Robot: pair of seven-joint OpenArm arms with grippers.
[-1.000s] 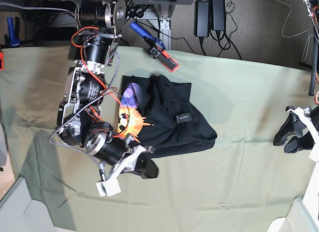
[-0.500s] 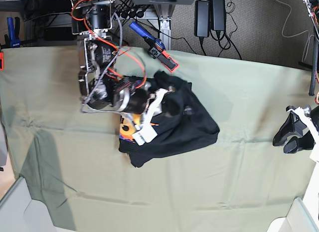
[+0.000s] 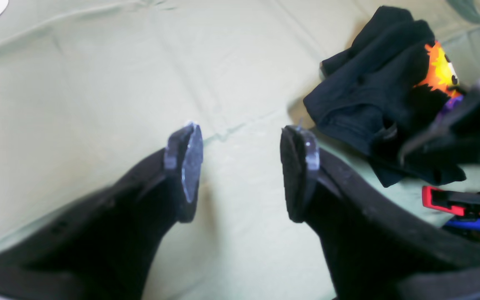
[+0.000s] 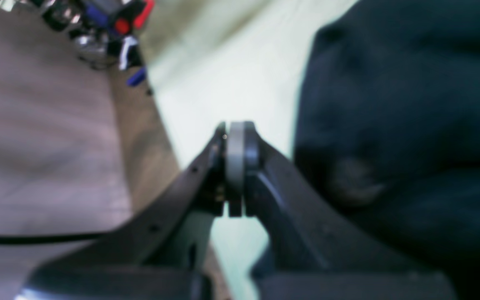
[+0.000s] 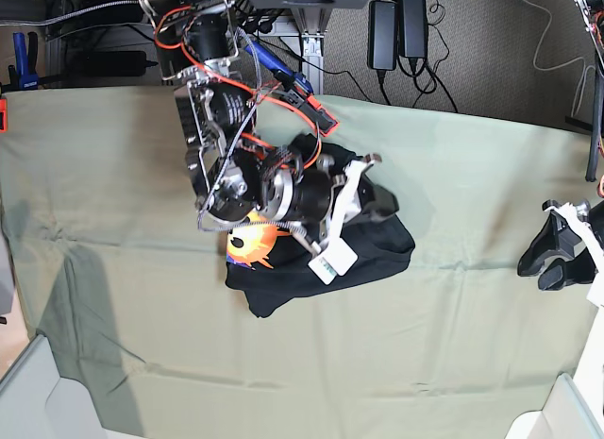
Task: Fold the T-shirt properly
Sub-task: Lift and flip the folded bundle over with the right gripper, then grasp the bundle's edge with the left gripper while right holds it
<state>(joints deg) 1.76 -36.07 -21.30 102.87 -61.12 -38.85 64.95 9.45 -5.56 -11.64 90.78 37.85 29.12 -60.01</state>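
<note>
The T-shirt (image 5: 326, 255) lies bunched in a dark heap near the middle of the tabletop, on the pale green cloth (image 5: 453, 345), with its orange-yellow sun-face print (image 5: 253, 243) showing at the left edge. The right gripper (image 5: 377, 205) hangs over the heap's far right part, jaws clenched together with nothing between them; the black fabric sits just beside them. Well apart at the right edge, the left gripper (image 3: 240, 166) hovers over bare cloth, jaws released and empty.
</note>
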